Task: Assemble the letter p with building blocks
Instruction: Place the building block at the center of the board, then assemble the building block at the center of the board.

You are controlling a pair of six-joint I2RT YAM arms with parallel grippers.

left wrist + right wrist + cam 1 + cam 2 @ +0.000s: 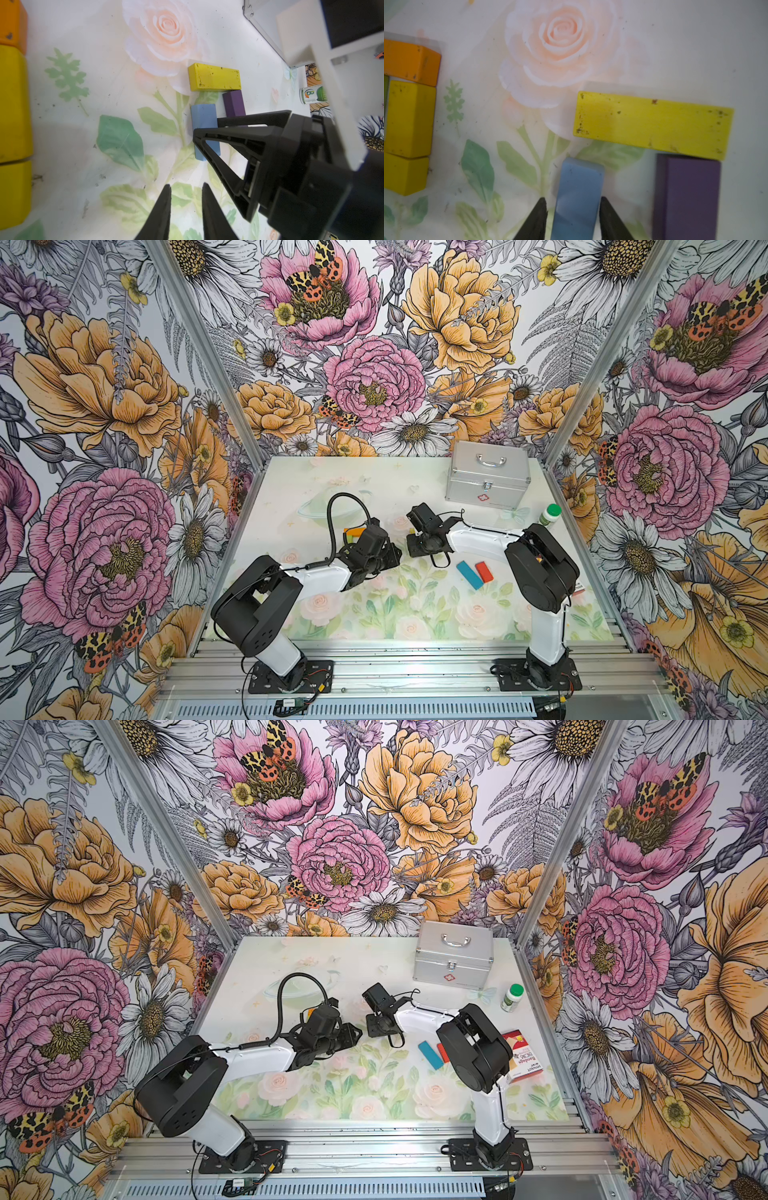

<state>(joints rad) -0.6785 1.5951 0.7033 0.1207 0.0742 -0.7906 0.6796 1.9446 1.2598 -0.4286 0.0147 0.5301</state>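
Right gripper (573, 200): jaws stand astride the light blue block (579, 182), one finger along each long side, toward the block's near end. A strip of mat (695, 41) shows between one fingertip and the block. The other fingertip sits right at the block's edge, and the blur leaves contact undecided. Jaws read as parted, not clamped. The block lies flat on the mat.

Layout, right wrist view: the long yellow block (652, 122) lies crosswise ahead of the fingertips. The purple block (689, 197) butts end-on against its long side at one end. The light blue block runs parallel to the purple one and points at the other end, a small gap short of touching. Bare mat lies between the light blue and purple blocks.

Well apart to the side: the orange block (411, 60), with the yellow pair (411, 118) lined up against it.

Left gripper (186, 186): fingers slightly apart, nothing between them, tips pointing toward the light blue block but short of it.

In a top view, the blue block (469, 575) and red block (484, 571) lie side by side near the right arm, away from both grippers.
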